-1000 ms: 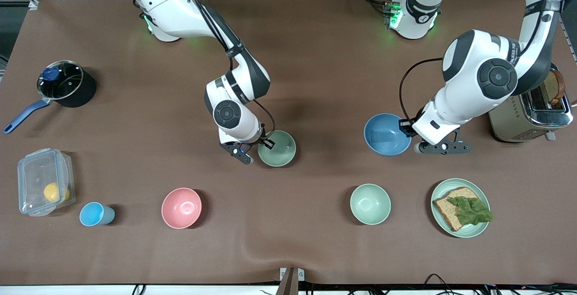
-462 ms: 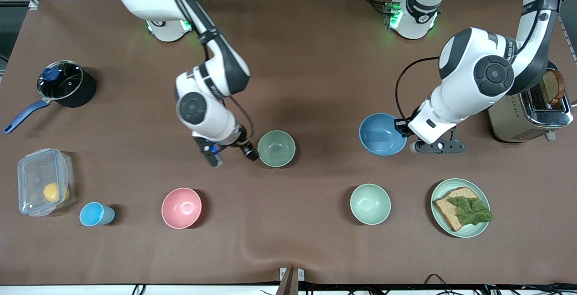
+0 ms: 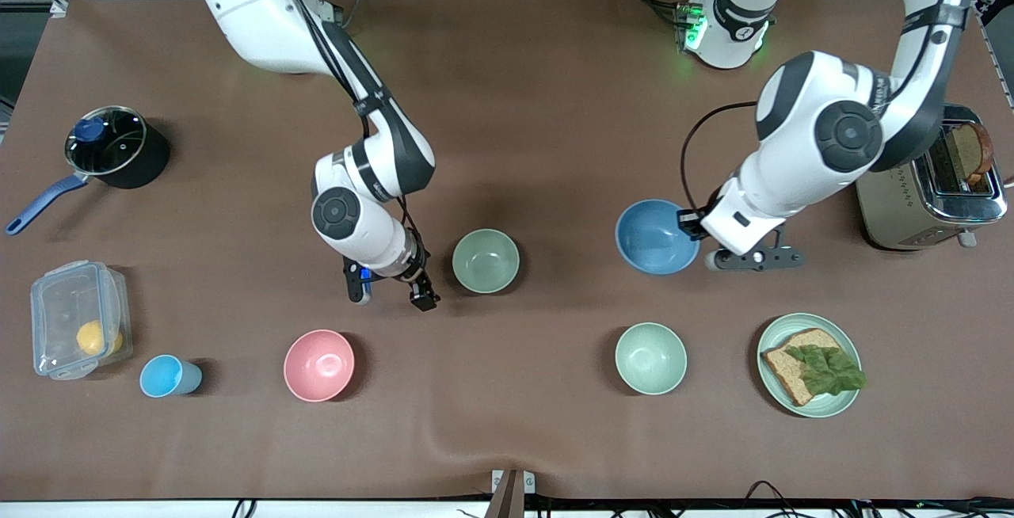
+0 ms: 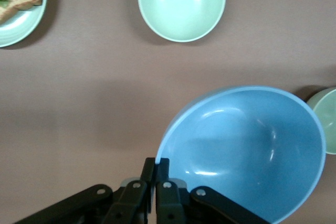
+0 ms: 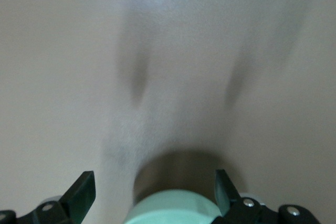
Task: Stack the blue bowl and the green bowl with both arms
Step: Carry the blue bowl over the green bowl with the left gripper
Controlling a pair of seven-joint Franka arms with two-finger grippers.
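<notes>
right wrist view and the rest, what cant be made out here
- Right wrist view: blurred; only a sliver of the green bowl, cut by the edge, shows between the open right gripper fingers.
- Left wrist view: the left gripper is shut on the blue bowl; the bowl's rim runs off the picture's edge.
- Front view: the left arm hides part of the blue bowl's rim and the grip.
- Front view: what the yellow thing in the lidded container is.

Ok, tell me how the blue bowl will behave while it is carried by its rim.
The blue bowl looks rigid and probably light: it keeps its shape with the left gripper shut on one edge only. Pinched off-centre, it may tilt or swing. Its smooth, shiny wall could slip between the fingers if jolted.
</notes>
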